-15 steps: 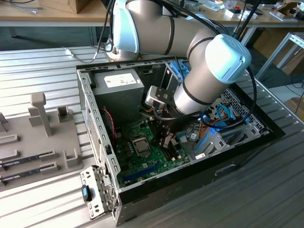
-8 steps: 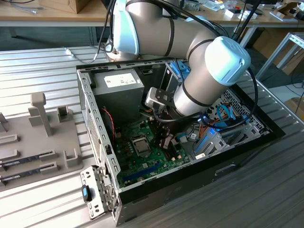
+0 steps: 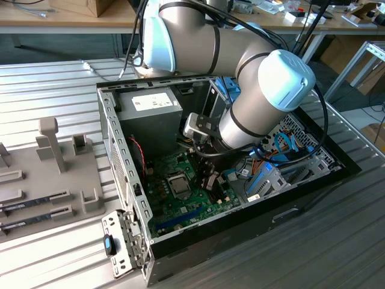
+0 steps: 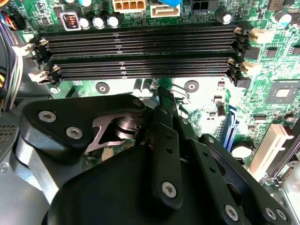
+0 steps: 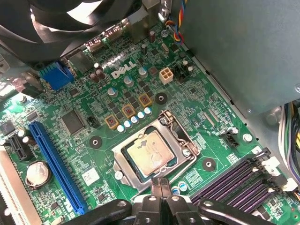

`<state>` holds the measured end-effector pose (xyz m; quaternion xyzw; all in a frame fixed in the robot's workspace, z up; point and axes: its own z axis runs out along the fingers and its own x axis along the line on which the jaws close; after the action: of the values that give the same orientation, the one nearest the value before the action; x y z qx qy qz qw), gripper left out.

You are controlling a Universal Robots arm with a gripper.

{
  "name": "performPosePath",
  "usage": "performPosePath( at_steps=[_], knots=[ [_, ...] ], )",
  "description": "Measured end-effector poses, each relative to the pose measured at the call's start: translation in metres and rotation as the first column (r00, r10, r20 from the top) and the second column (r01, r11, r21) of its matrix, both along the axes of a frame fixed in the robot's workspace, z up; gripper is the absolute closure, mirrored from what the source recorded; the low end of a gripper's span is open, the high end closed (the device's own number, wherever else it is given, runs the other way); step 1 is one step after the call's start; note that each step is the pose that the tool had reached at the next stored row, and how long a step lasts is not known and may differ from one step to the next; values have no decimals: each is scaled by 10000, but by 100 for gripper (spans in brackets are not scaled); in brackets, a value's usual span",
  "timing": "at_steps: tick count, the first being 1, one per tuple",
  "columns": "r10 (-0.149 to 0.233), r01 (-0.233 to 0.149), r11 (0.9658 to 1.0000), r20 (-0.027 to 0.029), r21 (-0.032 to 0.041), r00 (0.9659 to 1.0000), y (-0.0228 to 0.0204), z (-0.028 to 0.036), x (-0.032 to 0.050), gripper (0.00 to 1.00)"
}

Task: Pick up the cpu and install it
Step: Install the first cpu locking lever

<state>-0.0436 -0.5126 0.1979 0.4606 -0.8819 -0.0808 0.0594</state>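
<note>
The cpu (image 5: 149, 153), a small square chip with a silver top, lies flat in the metal-framed socket (image 5: 183, 137) on the green motherboard (image 5: 213, 117). In the exterior view the cpu (image 3: 179, 184) sits mid-board inside the open computer case (image 3: 120, 180). My gripper (image 5: 159, 182) hovers just beside the socket's edge, its two black fingers pressed together with nothing between them. My gripper (image 4: 165, 96) points at the board below the memory slots in the second wrist view. In the exterior view my gripper (image 3: 209, 179) hangs low over the board, right of the socket.
Dark memory slots (image 4: 140, 51) run beside the socket. A blue expansion slot (image 5: 56, 164) and a black fan (image 5: 70, 23) lie further off. A grey power supply (image 3: 153, 105) fills the case's back corner. A grey fixture (image 3: 48, 174) with memory sticks lies at the exterior view's left.
</note>
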Motion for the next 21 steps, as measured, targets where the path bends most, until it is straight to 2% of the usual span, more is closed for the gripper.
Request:
performPosePath(
  at_steps=[4,8,12,13,14,21],
  knots=[
    [2,-2,10000,2,73,10000,0,-9,-5,89],
    [1,-1,9998,2,182,10000,-1,-12,-64,89],
    [-2,1,9997,1,253,10000,-4,-16,-64,89],
    [0,0,9996,1,292,10000,-13,-18,-61,89],
    [0,0,9993,2,370,10000,-27,-24,-54,89],
    [1,-1,9981,1,620,10000,-63,-49,-46,89]
  ],
)
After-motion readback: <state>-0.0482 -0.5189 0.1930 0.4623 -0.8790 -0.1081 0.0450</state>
